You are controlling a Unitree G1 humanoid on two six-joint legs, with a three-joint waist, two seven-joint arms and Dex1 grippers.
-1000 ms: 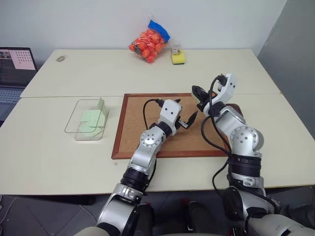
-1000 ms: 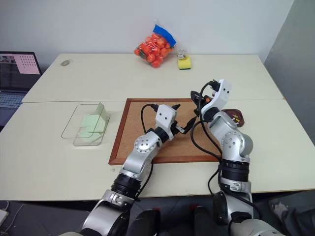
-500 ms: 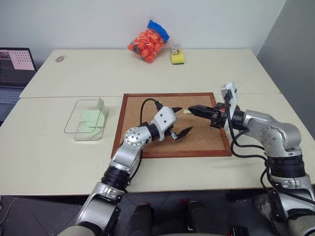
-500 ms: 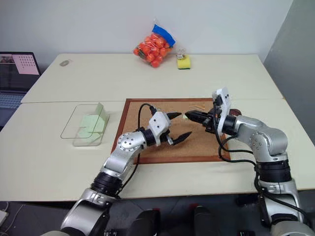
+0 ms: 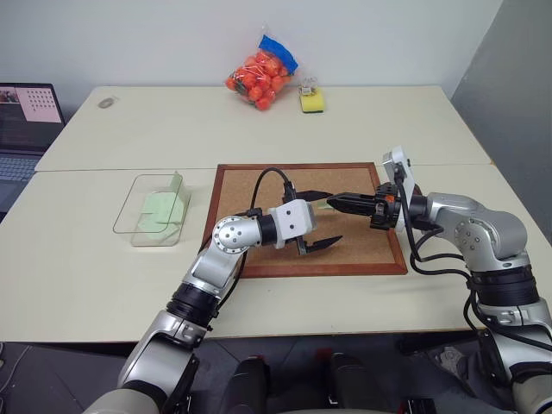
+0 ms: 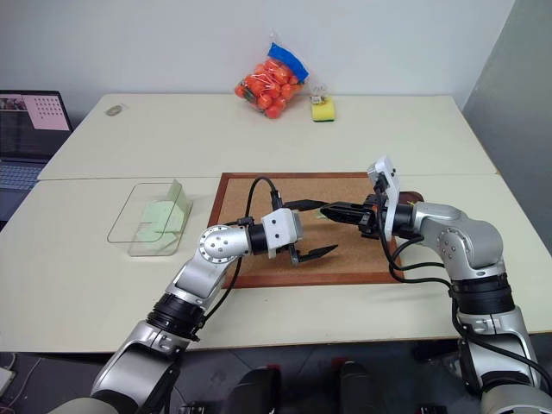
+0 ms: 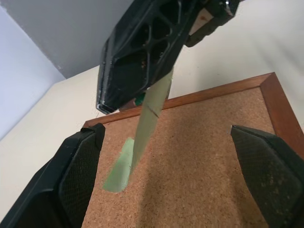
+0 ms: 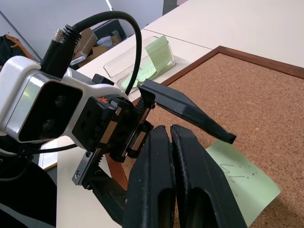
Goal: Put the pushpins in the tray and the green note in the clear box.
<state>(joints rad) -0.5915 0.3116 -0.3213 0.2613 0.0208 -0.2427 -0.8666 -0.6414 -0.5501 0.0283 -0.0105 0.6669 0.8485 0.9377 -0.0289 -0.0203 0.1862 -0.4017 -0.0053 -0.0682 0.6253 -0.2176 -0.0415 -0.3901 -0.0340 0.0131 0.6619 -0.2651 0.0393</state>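
Observation:
Over the corkboard (image 5: 259, 203) my right gripper (image 5: 335, 200) points to the left, shut on one edge of the green note (image 8: 242, 183). The note (image 7: 152, 114) hangs from the fingers with its lower edge in the air above the cork. Facing it from the left, my left gripper (image 5: 321, 219) stands open, one finger on each side of the note and touching nothing. At the left, the clear box (image 5: 129, 216) holds pale green paper. A sliver of the tray (image 6: 416, 197) shows behind my right forearm. The pushpins are hidden.
A bag of orange balls (image 5: 259, 73) and a yellow-and-green sponge (image 5: 311, 101) lie at the table's far edge. A laptop (image 5: 26, 116) stands at the far left. A small round object (image 5: 106, 103) sits at the back left.
My right gripper swung from pointing away to pointing left over the board, then held still. The left arm's elbow swung outward and its gripper turned to face right.

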